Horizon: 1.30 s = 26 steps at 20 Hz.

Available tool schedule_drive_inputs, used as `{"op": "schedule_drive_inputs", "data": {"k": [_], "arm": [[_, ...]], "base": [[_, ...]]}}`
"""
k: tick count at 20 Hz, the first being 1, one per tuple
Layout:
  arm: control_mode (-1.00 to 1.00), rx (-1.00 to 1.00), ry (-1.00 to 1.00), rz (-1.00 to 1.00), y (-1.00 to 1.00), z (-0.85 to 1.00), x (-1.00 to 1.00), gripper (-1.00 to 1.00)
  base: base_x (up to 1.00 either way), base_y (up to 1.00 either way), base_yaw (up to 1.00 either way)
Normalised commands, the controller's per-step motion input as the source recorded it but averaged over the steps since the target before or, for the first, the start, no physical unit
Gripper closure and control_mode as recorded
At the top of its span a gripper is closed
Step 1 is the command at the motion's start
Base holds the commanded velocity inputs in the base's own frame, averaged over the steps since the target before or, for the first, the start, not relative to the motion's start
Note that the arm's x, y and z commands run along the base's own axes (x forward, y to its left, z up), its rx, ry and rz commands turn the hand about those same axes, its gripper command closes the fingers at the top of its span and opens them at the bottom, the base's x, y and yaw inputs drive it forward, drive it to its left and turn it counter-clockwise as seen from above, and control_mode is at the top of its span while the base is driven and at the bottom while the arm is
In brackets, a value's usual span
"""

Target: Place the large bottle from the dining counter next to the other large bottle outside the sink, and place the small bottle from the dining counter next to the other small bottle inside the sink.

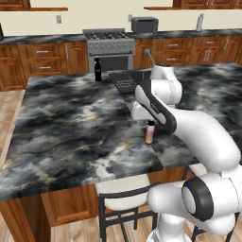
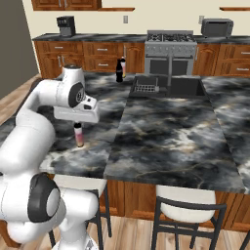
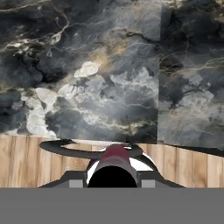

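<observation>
The small bottle (image 1: pixel 150 133), pale pink with an orange base and a dark cap, is held upright in the air near the front edge of the dining counter (image 1: pixel 71 123). My gripper (image 2: pixel 78 125) comes down over it from above and is shut on its top. In the hand view its black cap (image 3: pixel 113 168) sits between my fingertips. At the far side, the tall black bottle (image 2: pixel 118 71) stands left of the sink (image 2: pixel 188 88), with the large pink bottle (image 2: pixel 123 67) close beside it. The other small bottle is hidden from view.
A dish rack (image 2: pixel 145 88) lies in the sink's left part. Stools (image 2: pixel 188 210) stand under the counter's front edge, just below the small bottle. A stove (image 1: pixel 108 47), a toaster (image 1: pixel 144 24) and a coffee machine (image 2: pixel 65 25) line the back wall.
</observation>
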Motion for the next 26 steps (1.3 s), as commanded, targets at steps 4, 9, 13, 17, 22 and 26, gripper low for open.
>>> {"op": "schedule_drive_inputs", "data": {"k": [4, 9, 13, 17, 22, 26], "arm": [[-1.0, 0.0, 0.0, 0.11, 0.0, 0.43, -0.89, 1.0], [-1.0, 0.0, -0.09, 0.1, 0.0, 0.16, -1.0, 1.0], [-1.0, 0.0, -0.09, 0.09, 0.0, 0.18, -0.84, 1.0], [-1.0, 0.0, -0.02, 0.06, 0.0, 0.22, -0.36, 1.0], [-1.0, 0.0, 0.0, 0.01, 0.0, 0.01, -0.06, 1.0], [-1.0, 0.0, 0.0, 0.0, 0.0, 0.0, 0.0, 1.0]], "base": [[0.0, 0.0, 0.0], [0.0, 0.0, 0.0], [0.0, 0.0, 0.0], [0.0, 0.0, 0.0], [0.0, 0.0, 0.0], [0.0, 0.0, 0.0]]}}
